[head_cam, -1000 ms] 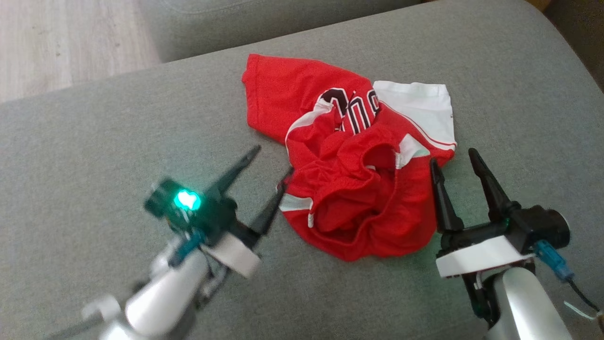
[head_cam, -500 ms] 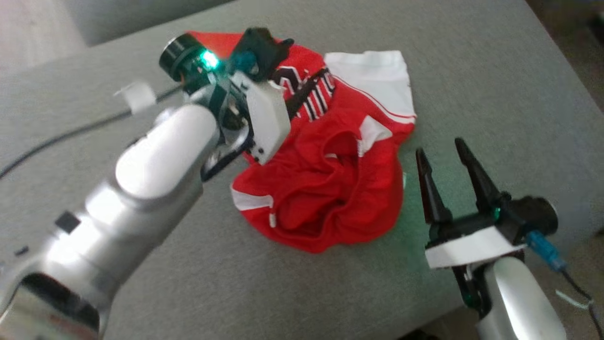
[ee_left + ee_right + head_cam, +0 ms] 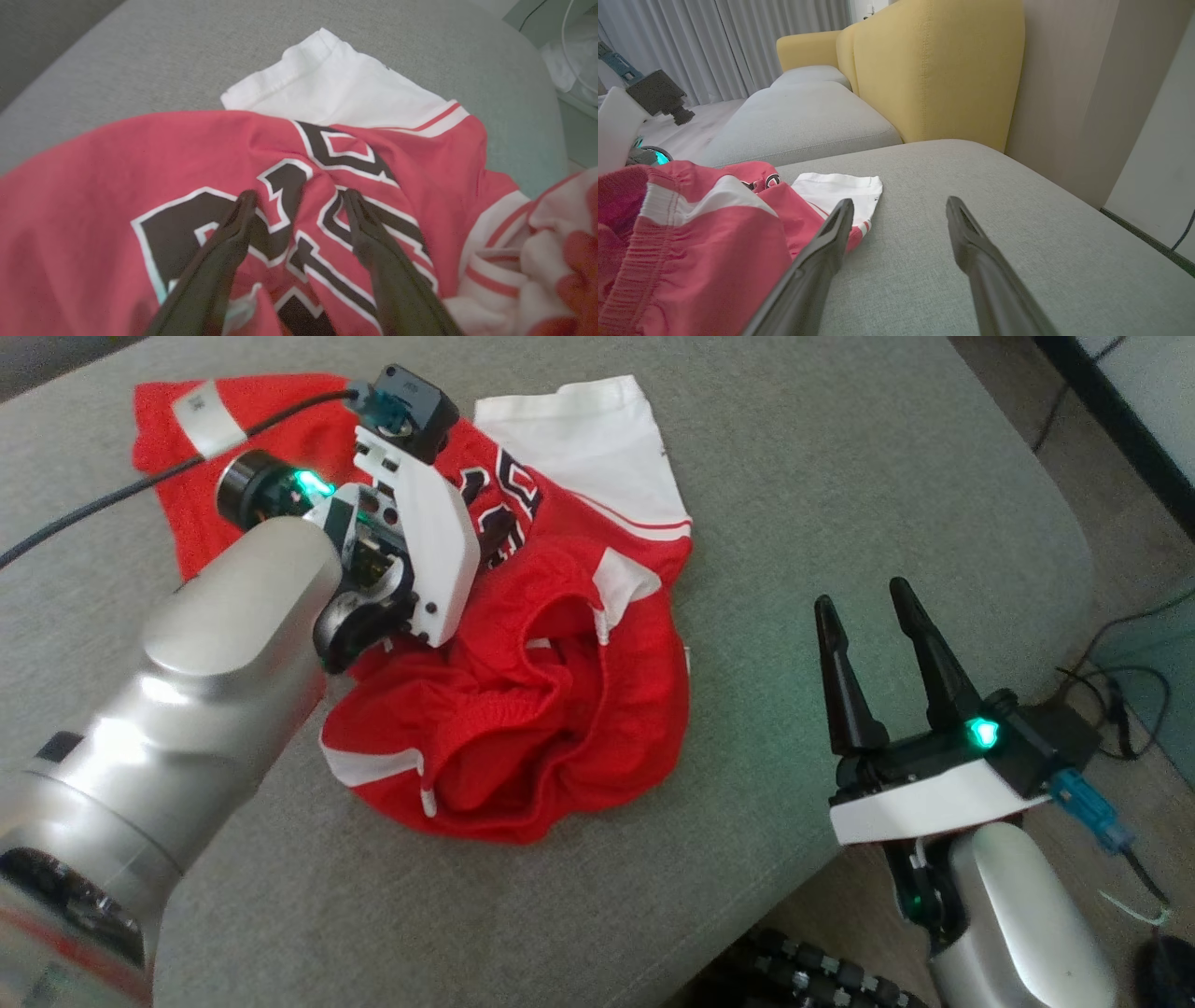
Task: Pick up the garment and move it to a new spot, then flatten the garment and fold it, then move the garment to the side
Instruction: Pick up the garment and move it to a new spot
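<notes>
Here the red and white garment (image 3: 560,709) lies crumpled on the grey cushion (image 3: 840,476), spread from the far left part of the cushion down toward its near edge. Its white sleeve (image 3: 588,457) lies flat toward the far edge. The red hem is bunched into loose folds closer to the near edge. A block of black lettering (image 3: 336,154) with white outlines faces up in the middle of the garment.

The left gripper (image 3: 299,200) is down on the garment, right over that lettering. Its fingers (image 3: 219,261) stand apart with both tips on the cloth, and a raised ridge of red fabric sits in the gap between them. They have not closed on it, so nothing is held. In the head view the left arm's pale forearm (image 3: 215,653) and white wrist mount cover the left part of the garment.

The right gripper (image 3: 862,597) hangs over bare cushion near the near right edge, just beside the garment's right side and not touching it. Its fingers (image 3: 840,691) are spread wide and hold nothing. Along the right wrist view, a yellow sofa back (image 3: 934,70) rises beyond the cushion's far edge. Dark cables (image 3: 1111,681) lie on the floor past the cushion's right corner.
</notes>
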Available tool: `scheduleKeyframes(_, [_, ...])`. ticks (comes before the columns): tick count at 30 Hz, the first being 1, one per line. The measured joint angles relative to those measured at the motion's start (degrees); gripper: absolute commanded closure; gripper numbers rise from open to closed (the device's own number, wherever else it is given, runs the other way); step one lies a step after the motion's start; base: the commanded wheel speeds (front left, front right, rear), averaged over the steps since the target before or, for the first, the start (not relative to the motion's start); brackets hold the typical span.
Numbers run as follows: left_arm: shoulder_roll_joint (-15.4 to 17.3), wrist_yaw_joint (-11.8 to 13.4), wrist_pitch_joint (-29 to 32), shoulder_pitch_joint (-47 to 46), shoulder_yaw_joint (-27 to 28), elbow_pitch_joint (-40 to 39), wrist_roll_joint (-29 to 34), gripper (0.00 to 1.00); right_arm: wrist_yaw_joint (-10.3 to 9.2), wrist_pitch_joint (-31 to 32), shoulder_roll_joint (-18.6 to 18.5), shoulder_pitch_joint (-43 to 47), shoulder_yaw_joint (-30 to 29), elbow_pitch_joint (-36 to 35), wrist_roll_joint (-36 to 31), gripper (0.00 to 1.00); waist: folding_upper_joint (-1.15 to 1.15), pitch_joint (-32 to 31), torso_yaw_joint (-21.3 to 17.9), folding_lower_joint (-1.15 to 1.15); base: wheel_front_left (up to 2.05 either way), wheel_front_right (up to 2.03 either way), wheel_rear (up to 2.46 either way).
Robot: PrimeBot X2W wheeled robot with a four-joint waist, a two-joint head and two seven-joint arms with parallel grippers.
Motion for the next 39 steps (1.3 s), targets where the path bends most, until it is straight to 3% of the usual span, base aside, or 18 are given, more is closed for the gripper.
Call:
scheduleKeyframes(2, [0.03,0.0,0.55,-0.03,-0.22,-0.34,-1.44,1.0,0.0,0.0,0.0,0.13,-0.02,0.0,0.08,0.0,0.0,0.24,-0.26,0.0,0.0,0.0,0.0])
scheduleKeyframes(6, [1.04,0.0,0.53,-0.1,-2.41,-1.86,-3.43,1.0,0.0,0.0,0.07,0.6,-0.08,0.0,0.45,0.0,0.0,0.07,-0.43,0.0,0.0,0.0,0.0])
scheduleKeyframes(11, [1.32,0.0,-5.02,-2.12,-2.92,-2.27,-4.61,1.0,0.0,0.0,0.08,0.64,-0.37,0.09,-0.05,0.0,0.0,-1.61,0.12,-0.01,0.0,0.0,0.0])
scheduleKeyframes(21, [0.38,0.0,-16.56,-9.2,0.65,-5.6,-9.5,1.0,0.0,0.0,0.08,1.85,-2.48,1.03,-5.26,0.0,0.0,-8.33,5.43,-0.01,0.0,0.0,0.0])
scheduleKeyframes(31, [3.15,0.36,-25.58,-14.1,6.05,-4.52,-9.78,1.0,0.0,0.0,0.04,6.14,-4.77,1.71,-8.64,0.0,0.0,-15.28,15.35,-0.02,0.0,0.0,0.0])
scheduleKeyframes(39, [8.47,1.88,-25.74,-15.17,6.24,-4.21,-7.93,1.0,0.0,0.01,0.04,7.37,-6.25,1.49,-10.06,0.0,0.0,-17.56,26.31,-0.01,0.0,0.0,0.0])
